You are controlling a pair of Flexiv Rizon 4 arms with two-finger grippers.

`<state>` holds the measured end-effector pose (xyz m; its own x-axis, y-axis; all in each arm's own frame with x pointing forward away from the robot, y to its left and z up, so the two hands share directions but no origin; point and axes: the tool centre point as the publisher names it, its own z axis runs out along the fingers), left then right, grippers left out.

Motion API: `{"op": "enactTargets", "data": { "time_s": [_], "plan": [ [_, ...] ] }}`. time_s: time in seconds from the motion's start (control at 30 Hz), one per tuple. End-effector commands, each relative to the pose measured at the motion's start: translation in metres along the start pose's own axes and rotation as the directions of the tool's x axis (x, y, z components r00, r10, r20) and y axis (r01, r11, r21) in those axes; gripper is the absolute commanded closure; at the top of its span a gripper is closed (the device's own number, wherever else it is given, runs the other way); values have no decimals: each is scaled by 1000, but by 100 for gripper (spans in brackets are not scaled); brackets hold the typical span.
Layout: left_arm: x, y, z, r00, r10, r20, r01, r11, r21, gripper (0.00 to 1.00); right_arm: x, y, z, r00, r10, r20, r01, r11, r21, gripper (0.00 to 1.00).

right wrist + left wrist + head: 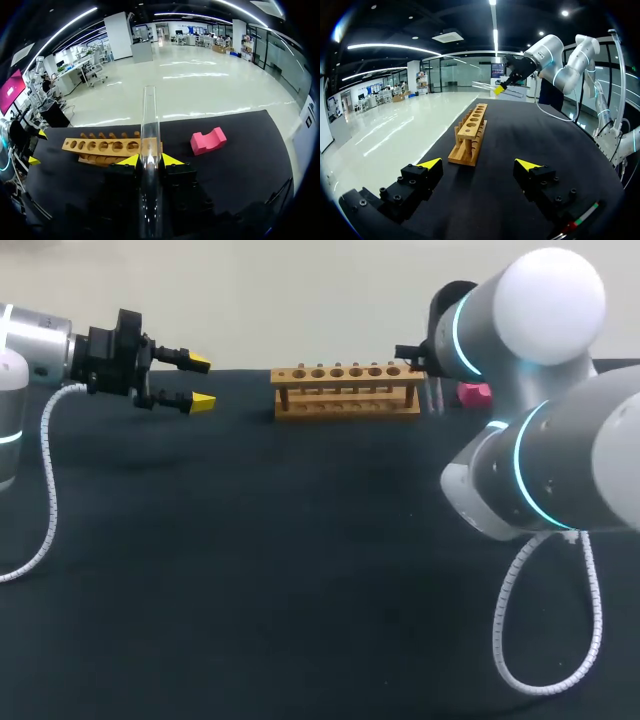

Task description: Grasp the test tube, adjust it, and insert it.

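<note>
A clear glass test tube [149, 125] is clamped between the yellow tips of my right gripper [150, 160], and its length runs out ahead of the fingers. In my right wrist view the tube's middle crosses the near end of the wooden rack [102, 146], which has a row of several holes. In the head view the rack [345, 390] stands at the back of the table, and my right gripper [409, 355] hovers at its right end, mostly hidden by the arm. My left gripper [198, 382] hangs open and empty to the left of the rack [470, 132], its fingertips [430, 164] wide apart.
A pink block [207, 141] lies on the black table beside the rack's end, also seen as the pink block [474, 392] behind my right arm. A white coiled cable [45, 500] droops from my left arm.
</note>
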<state>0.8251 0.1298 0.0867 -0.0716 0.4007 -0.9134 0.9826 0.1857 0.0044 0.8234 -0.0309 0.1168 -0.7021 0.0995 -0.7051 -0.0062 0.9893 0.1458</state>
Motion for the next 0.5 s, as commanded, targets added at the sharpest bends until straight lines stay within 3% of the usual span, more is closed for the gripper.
{"op": "enactTargets", "data": {
  "time_s": [0.03,0.5],
  "plan": [
    [1,-1,0,1000,3,3,-3,1000,-4,0,1,13,-2,1000,0,8,0,999,52,100],
    [1,-1,0,1000,3,3,-3,1000,-4,0,8,51,5,1000,-10,-12,10,1000,23,100]
  ]
}}
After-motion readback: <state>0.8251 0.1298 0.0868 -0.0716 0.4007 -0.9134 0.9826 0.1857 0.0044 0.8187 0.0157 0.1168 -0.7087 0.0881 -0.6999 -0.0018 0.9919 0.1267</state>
